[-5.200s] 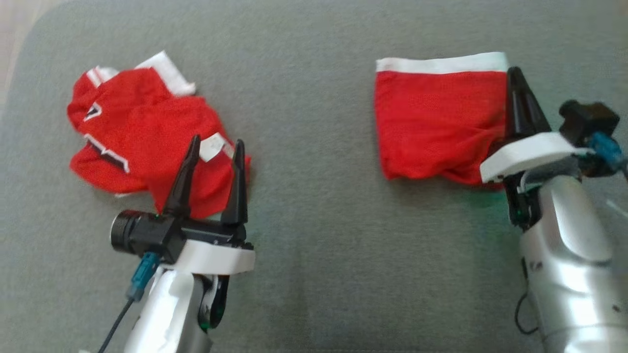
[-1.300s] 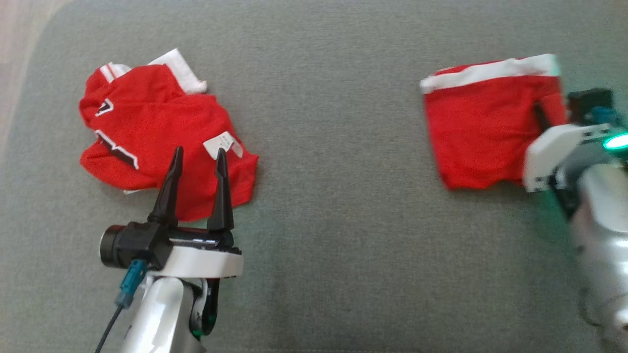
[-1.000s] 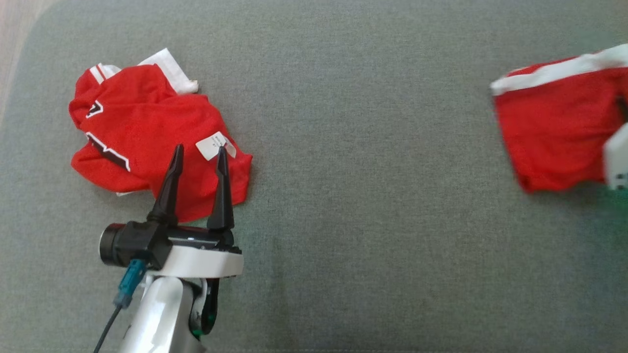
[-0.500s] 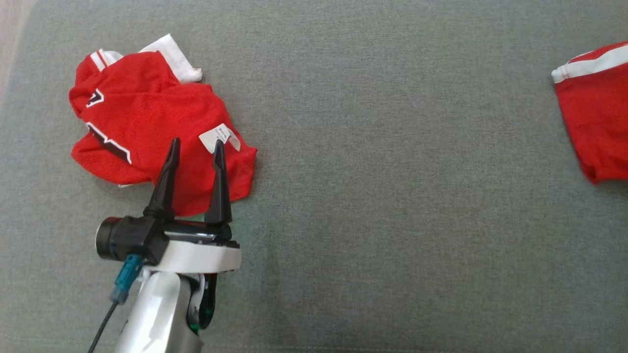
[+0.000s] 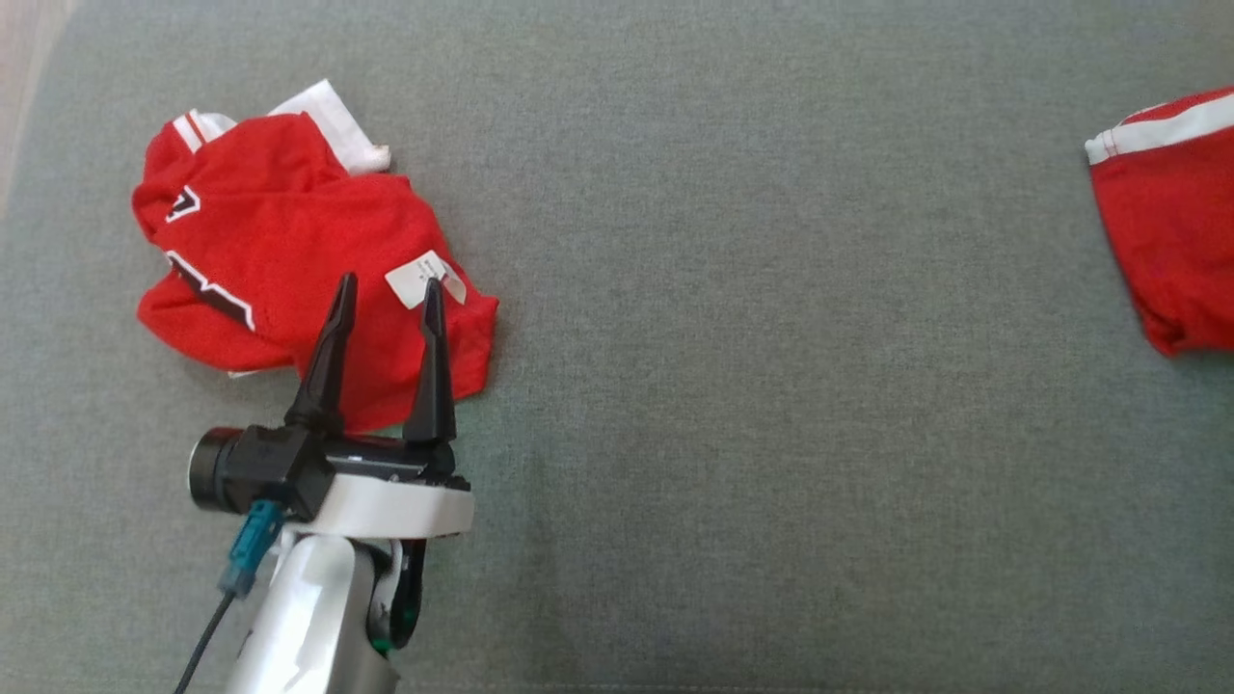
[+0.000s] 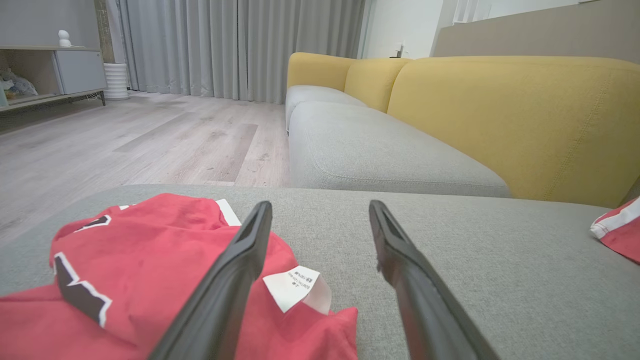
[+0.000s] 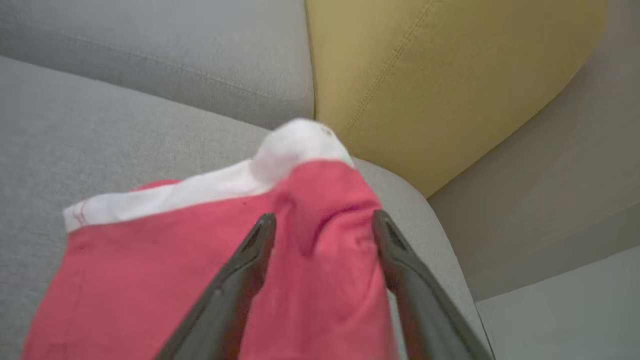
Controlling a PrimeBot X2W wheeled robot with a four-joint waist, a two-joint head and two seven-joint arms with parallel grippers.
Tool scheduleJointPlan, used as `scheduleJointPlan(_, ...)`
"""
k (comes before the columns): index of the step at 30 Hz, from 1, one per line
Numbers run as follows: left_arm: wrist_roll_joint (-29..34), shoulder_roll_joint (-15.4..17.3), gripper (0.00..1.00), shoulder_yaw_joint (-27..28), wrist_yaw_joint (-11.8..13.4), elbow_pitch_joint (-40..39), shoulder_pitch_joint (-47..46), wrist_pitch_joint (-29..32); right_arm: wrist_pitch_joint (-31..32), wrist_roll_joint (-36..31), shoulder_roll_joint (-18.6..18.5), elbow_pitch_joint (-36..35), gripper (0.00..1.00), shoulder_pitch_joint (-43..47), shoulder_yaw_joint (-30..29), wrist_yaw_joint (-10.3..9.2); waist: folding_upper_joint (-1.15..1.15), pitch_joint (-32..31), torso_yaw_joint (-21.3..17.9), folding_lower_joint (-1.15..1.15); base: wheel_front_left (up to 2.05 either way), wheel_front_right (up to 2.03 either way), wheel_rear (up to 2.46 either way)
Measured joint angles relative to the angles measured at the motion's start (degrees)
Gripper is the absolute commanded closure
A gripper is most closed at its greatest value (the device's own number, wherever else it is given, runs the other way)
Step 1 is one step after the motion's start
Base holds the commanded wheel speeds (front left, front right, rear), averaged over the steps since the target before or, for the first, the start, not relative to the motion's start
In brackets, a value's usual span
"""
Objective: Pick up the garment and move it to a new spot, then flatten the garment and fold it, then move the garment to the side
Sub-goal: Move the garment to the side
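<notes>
Shorts (image 5: 1166, 222): folded at the cushion (image 5: 771, 386) edge; I judge them set aside.
Right gripper (image 7: 322, 222): spread above them, gripping nothing.
Left gripper (image 5: 386, 289): spread, idle over jersey (image 5: 270, 251).

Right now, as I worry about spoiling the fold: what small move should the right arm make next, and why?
Probably lift the right gripper straight up and away. Its jaws stand apart over the folded garment, which lies on the cushion near its corner, so the placing looks done; a sideways pull might drag the fold.
</notes>
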Motion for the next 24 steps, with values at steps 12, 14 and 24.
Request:
scheduleJointPlan(12,0.15,0.00,0.00,1.11,0.05,-0.12,2.07,0.00,-5.67,3.09,11.79,-9.01,0.00,0.55,2.14,0.00,0.00,-5.87,-1.01,-0.01,0.00,0.00,0.00)
scheduleJointPlan(14,0.63,0.01,0.00,1.27,0.05,-0.59,3.27,0.00,-6.99,5.49,15.01,-11.88,0.00,1.42,3.38,0.00,0.00,-7.33,-1.33,-0.01,0.00,0.00,0.00)
scheduleJointPlan(24,1.51,0.03,0.00,3.33,0.02,-2.07,6.97,0.00,-11.67,15.72,27.04,-24.85,0.00,13.41,7.59,0.00,0.00,-13.08,-3.49,-0.01,0.00,0.00,0.00)
